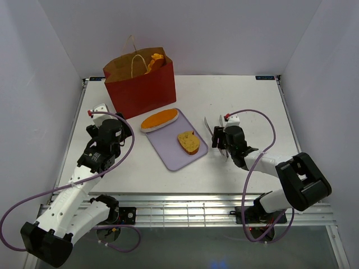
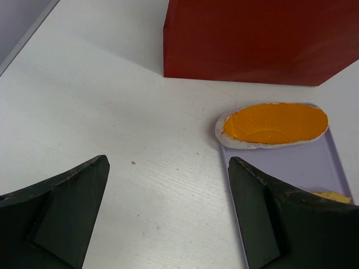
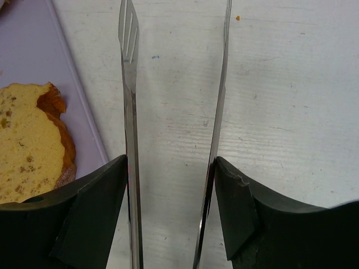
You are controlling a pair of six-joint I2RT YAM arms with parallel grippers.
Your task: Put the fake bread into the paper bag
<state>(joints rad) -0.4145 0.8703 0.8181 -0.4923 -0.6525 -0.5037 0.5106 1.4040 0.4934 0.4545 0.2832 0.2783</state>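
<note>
The red paper bag [image 1: 140, 84] stands upright at the back left, with orange fake bread [image 1: 156, 60] poking out of its top. An orange-golden loaf [image 1: 159, 120] [image 2: 275, 124] lies across the far end of the lavender tray [image 1: 168, 154]. A brown-crusted slice [image 1: 188, 142] [image 3: 28, 145] lies on the tray's right side. My left gripper [image 1: 112, 128] [image 2: 168, 168] is open over bare table, left of the tray and short of the bag [image 2: 258, 39]. My right gripper [image 1: 220, 137] [image 3: 171, 162] is part open around metal tongs [image 3: 130, 84], whose two arms point forward just right of the slice.
White walls enclose the table on three sides. The tongs' tips [image 1: 208, 126] reach toward the tray's right edge [image 3: 73, 84]. The bag stands close behind the loaf. A metal rail [image 1: 185, 207] runs along the near edge between the arm bases.
</note>
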